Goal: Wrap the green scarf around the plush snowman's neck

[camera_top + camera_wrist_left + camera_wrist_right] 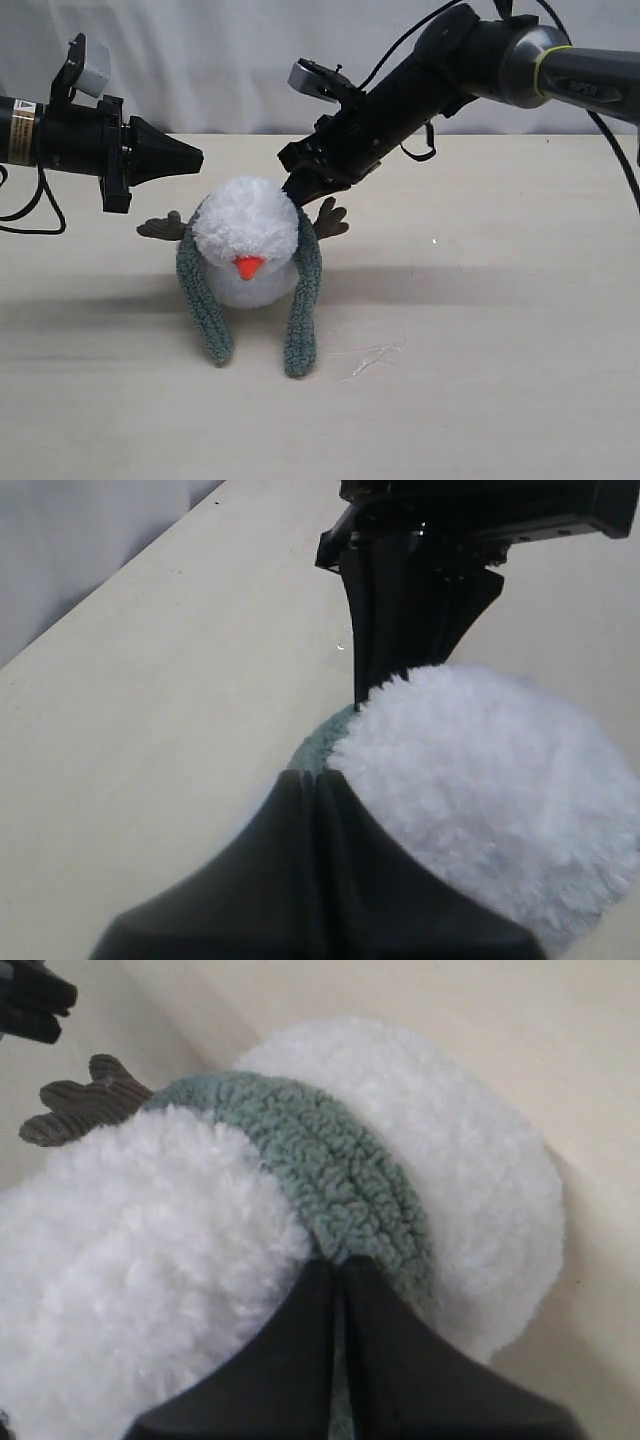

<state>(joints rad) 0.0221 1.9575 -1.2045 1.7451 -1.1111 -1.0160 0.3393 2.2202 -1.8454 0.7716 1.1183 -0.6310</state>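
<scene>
The plush snowman (pixel 245 250) is sitting near the middle of the pale table (pixel 500 330), facing me, with its orange nose (pixel 248 266) poking forward. The green scarf (pixel 303 300) is lying across the back of its neck, in the groove between the head and the body. Both ends are hanging down the front, apart from each other on either side of the nose. One end is trailing off toward 7 o'clock of the snowman and the other toward 5 o'clock, and both tips are resting on the table. The two brown twig arms (pixel 160 228) are sticking out at roughly 9 and 2 o'clock.

The right gripper (pixel 335 1270) is reaching in from about 1 o'clock, behind the head. Its fingers are pressing together and their tips are pushing against the scarf at the back of the neck. I cannot tell whether any of the knit is pinched between them.

The left gripper (pixel 198 157) is hovering at about 10 o'clock, up beside the head and pointing toward it. It is clenched on nothing, and from where I am standing it is clear of the fluff.

Out at 4 o'clock, just past the scarf's end, a thin clear wisp (pixel 370 358) is lying on the table. A white curtain (pixel 250 60) is hanging behind everything.
</scene>
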